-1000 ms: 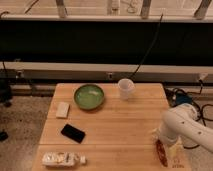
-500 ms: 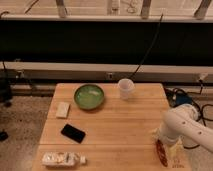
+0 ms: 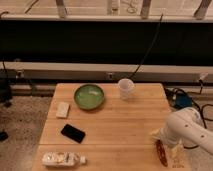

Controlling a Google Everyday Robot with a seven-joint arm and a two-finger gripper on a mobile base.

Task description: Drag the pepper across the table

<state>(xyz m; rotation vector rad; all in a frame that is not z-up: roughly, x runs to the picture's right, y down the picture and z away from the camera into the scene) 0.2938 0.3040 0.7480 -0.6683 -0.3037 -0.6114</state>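
The pepper [image 3: 161, 153], a slim dark-red chili, lies near the front right corner of the light wooden table [image 3: 120, 125]. My white arm comes in from the right, and my gripper [image 3: 162, 139] sits low over the table right at the pepper's far end. Whether the gripper touches the pepper does not show.
A green bowl [image 3: 89, 96] and a white cup [image 3: 126, 88] stand at the back. A pale small block [image 3: 62, 109] and a black phone [image 3: 73, 133] lie at the left. A plastic bottle [image 3: 61, 159] lies at the front left. A black barrier runs behind the table.
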